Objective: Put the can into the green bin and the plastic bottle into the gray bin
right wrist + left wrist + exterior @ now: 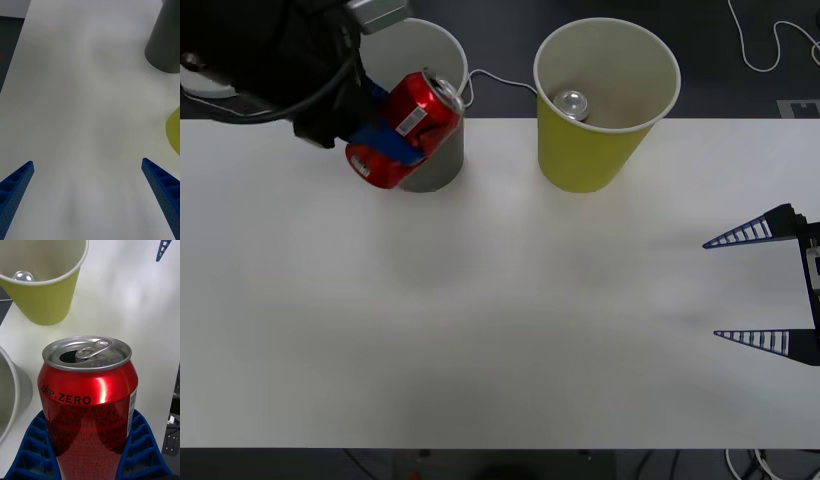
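— can (402, 130)? where is it?
— clamped in the left gripper (385, 135), tilted, at the gray bin (430, 160) by the bench's (500, 330) far edge, beside the green bin (595, 110).
— right gripper (765, 290)?
— spread wide, near the right edge.

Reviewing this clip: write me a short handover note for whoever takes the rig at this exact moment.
Left gripper: shut on the can, held tilted in front of the gray bin, not yet over the green bin.
Right gripper: open, idle over the table's right side.
Green bin already holds a silver can.
Done: the red can is picked up.
Left: carry it to the green bin and release it. A plastic bottle for the gray bin is not visible; find it first.
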